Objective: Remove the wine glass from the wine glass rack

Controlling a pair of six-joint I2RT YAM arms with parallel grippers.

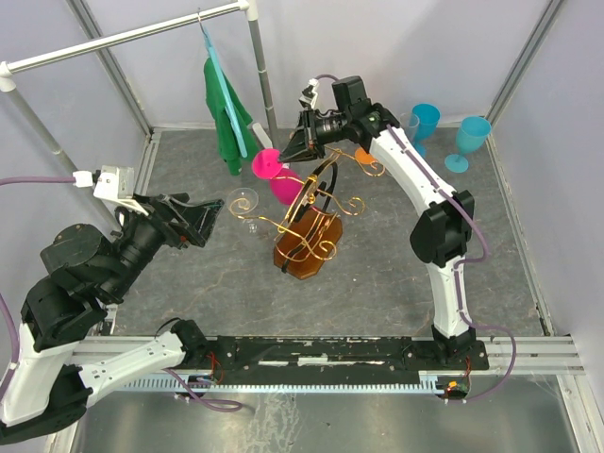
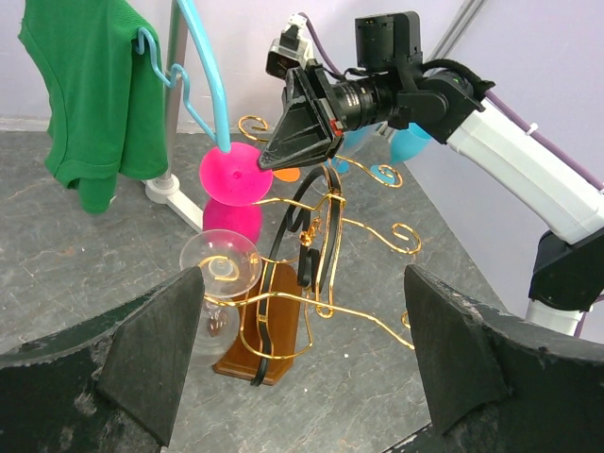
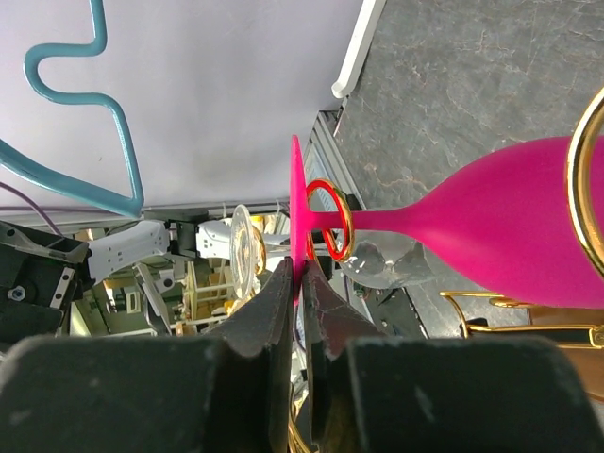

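The gold curly-wire wine glass rack (image 1: 321, 212) with a black loop and amber-brown base (image 1: 304, 247) stands mid-table. A pink wine glass (image 1: 274, 175) hangs upside down from a scroll arm; its stem passes through a gold ring (image 3: 328, 219). My right gripper (image 1: 286, 151) is shut on the rim of the pink glass's foot (image 3: 297, 217). A clear wine glass (image 1: 245, 206) hangs on the rack's left arm, also in the left wrist view (image 2: 222, 283). My left gripper (image 2: 302, 349) is open and empty, a little left of the rack, facing it.
A grey clothes rail (image 1: 123, 38) holds a green shirt (image 1: 226, 118) on a teal hanger (image 1: 222, 75) at the back left. Two blue wine glasses (image 1: 469, 140) stand at the back right, with a clear one beside them. Pale lavender-white walls surround the table.
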